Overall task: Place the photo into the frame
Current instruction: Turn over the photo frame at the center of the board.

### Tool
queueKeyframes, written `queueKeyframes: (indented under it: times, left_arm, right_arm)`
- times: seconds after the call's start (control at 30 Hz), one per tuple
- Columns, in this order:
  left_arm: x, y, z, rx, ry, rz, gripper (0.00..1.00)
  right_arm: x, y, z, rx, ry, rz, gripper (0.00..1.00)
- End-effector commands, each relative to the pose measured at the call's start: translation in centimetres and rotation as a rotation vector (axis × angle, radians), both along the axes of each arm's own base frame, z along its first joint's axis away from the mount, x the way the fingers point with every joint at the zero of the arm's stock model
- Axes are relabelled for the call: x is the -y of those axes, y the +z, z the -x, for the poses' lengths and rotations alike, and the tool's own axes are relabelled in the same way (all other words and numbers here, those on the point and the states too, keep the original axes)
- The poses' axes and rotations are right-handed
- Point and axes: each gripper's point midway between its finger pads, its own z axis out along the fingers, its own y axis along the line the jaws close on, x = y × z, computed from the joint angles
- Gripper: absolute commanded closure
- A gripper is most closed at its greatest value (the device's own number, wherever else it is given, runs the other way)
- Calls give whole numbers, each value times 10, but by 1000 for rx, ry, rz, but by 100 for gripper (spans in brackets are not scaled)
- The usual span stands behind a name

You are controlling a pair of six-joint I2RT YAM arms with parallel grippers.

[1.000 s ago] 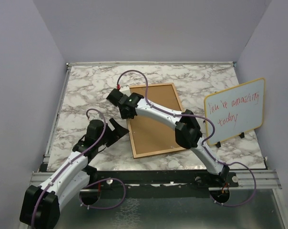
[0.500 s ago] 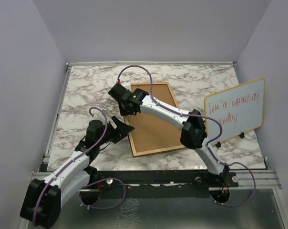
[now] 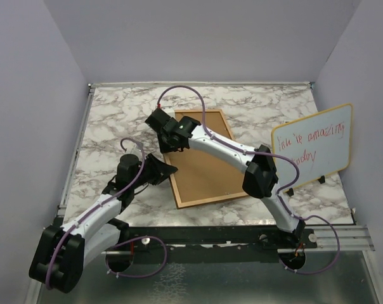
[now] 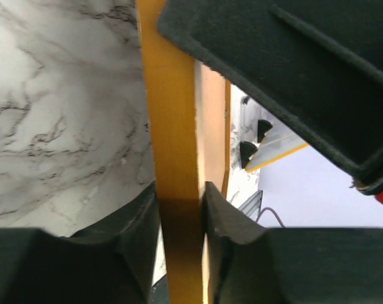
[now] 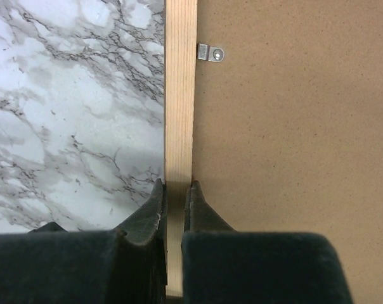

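The frame (image 3: 207, 158) is back side up over the middle of the marble table, tilted with its left edge held up, a brown board inside a thin orange-brown rim. My right gripper (image 3: 169, 144) is shut on the left rim near the middle of its length. In the right wrist view its jaws (image 5: 177, 187) pinch the pale wooden rim (image 5: 180, 95) beside the back board (image 5: 293, 126). My left gripper (image 3: 168, 170) grips the same left rim lower down. In the left wrist view its fingers (image 4: 180, 193) press both sides of the orange rim (image 4: 169, 95). The photo is out of view.
A yellow-rimmed whiteboard (image 3: 313, 149) with red handwriting stands on black feet at the right edge of the table, and also shows in the left wrist view (image 4: 277, 142). A small metal tab (image 5: 210, 52) sits on the back board. Purple walls enclose the table.
My left gripper has moved right to the frame's left edge and closed on the rim. The right arm, still gripping the rim, has shifted slightly.
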Motion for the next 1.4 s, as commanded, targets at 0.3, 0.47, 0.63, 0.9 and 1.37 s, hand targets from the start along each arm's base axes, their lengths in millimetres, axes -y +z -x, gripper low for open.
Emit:
queueKeyframes:
  times: [0.3, 0.47, 0.63, 0.9, 1.37]
  left_arm:
    - [-8, 27, -19, 85, 2, -148, 100]
    - [-18, 29, -25, 69, 12, -251, 100]
    - [-30, 33, -33, 32, 21, -370, 100]
    - [-63, 87, -65, 83, -12, -705, 100]
    - [-60, 186, -112, 262, -100, -844, 100]
  right_arm:
    - [36, 100, -27, 177, -97, -177, 46]
    - [63, 129, -31, 238, -137, -214, 39]
    - [84, 139, -26, 265, -162, -245, 38]
    - [111, 143, -7, 243, -170, -261, 38]
    - [185, 154, 11, 266, -322, -295, 38]
